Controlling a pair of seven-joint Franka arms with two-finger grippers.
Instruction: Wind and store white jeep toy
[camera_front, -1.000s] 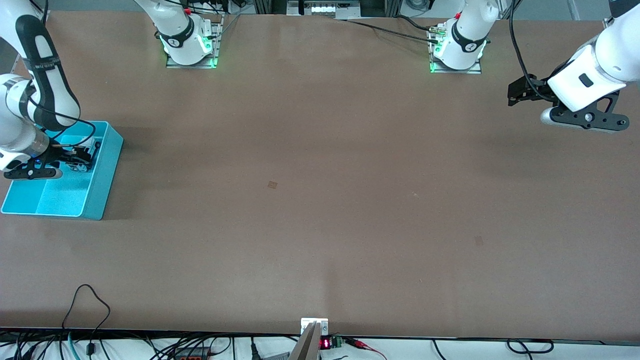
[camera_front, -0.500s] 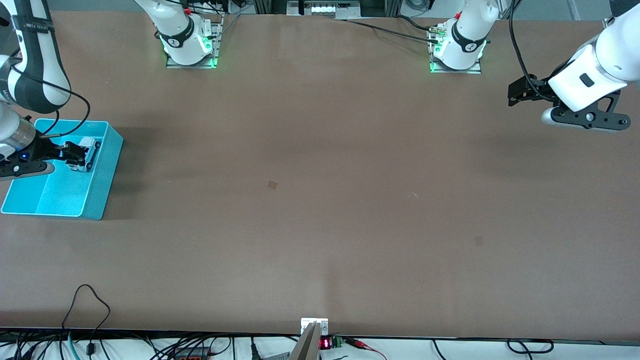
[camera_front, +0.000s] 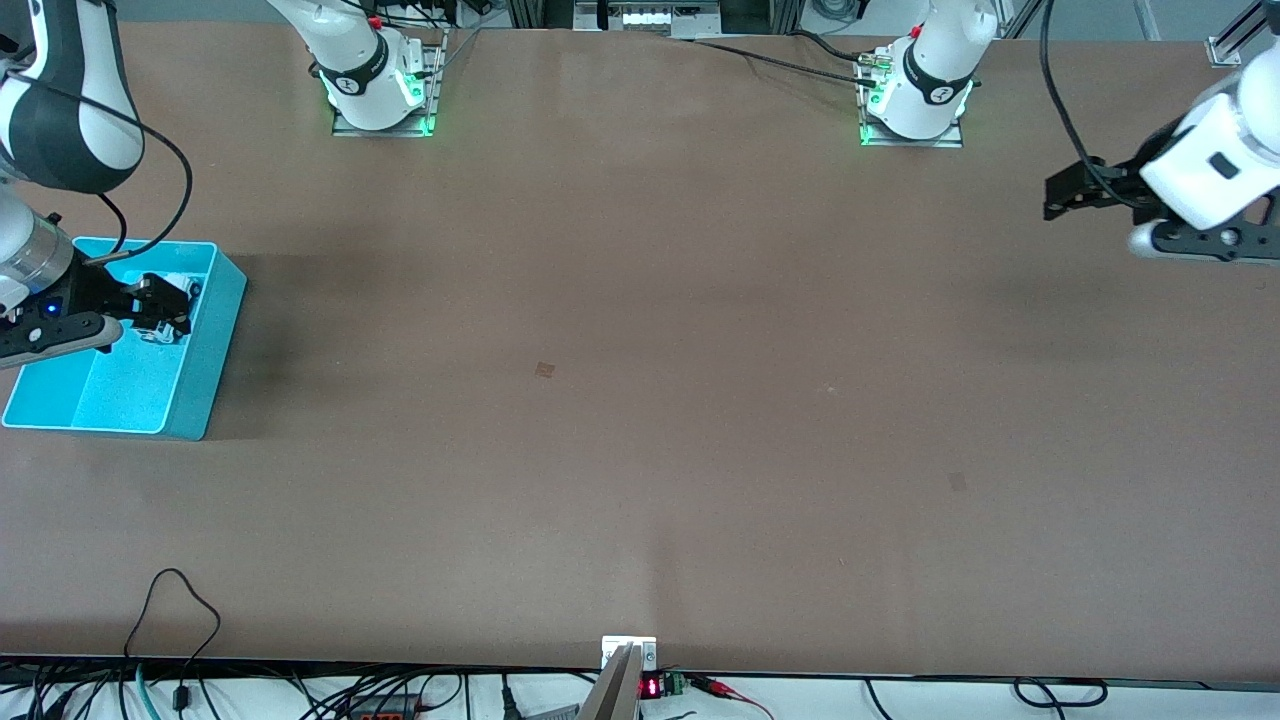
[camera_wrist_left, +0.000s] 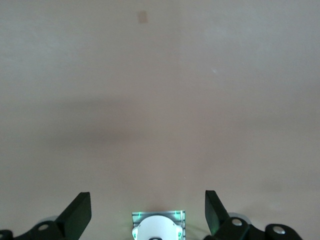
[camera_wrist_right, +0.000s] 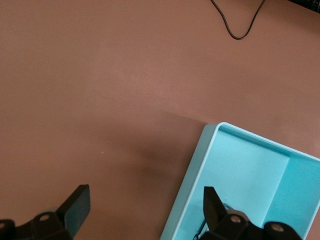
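The white jeep toy (camera_front: 182, 291) lies in the blue bin (camera_front: 212, 340) at the right arm's end of the table, in the half farther from the camera. My right gripper (camera_front: 160, 306) hangs open well above it and hides most of it. In the right wrist view my right gripper (camera_wrist_right: 144, 212) holds nothing between its fingers. It is over the rim of the bin (camera_wrist_right: 250, 175), and the toy does not show clearly. My left gripper (camera_front: 1066, 192) is open and empty, up over the left arm's end of the table. In its wrist view (camera_wrist_left: 147, 215) only bare table lies under it.
The two arm bases (camera_front: 378, 95) (camera_front: 915, 100) stand along the table edge farthest from the camera. The left arm's base also shows in the left wrist view (camera_wrist_left: 158, 227). Cables (camera_front: 170, 610) lie at the edge nearest the camera. A small mark (camera_front: 545, 370) is on the mat.
My right gripper has lifted well clear of the jeep toy, leaving it in the bin. My left gripper has drawn back toward its end of the table.
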